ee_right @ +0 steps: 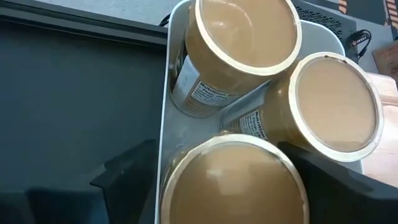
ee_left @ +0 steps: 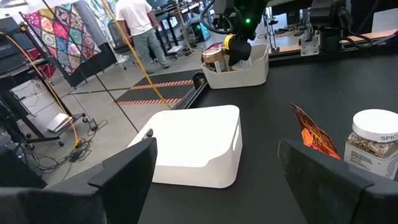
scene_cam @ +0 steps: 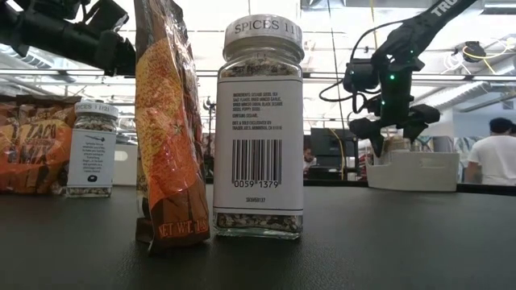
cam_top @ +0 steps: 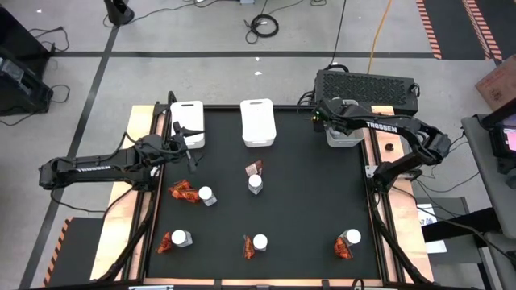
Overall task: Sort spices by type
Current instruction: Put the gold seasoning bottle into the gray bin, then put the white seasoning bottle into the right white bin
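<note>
A big room with a grey floor and cables lies around the wide black table (cam_top: 306, 209); three white rectangular bins sit along its far edge; the left white bin (cam_top: 188, 122) and the middle white bin (cam_top: 258, 122) show nothing inside from above, and the right white bin (scene_cam: 413, 171) holds three short round tubs with tan lids (ee_right: 244, 31).

The right gripper (cam_top: 343, 119) hangs just over those tubs; its two dark fingers stand wide apart and hold nothing; a tub seems to have just been let go. The left gripper (cam_top: 179, 143) waits near the left bin, also wide open and empty.

Out on the table are little clear jars with white lids (cam_top: 255, 184), each one beside a red-orange crinkly sachet (cam_top: 184, 192); they are spread in five spots.

To do this step well, I think the right arm should lift straight up, so its fingers do not knock the tubs; then each arm can take the jars to one bin and the sachets to the other.
</note>
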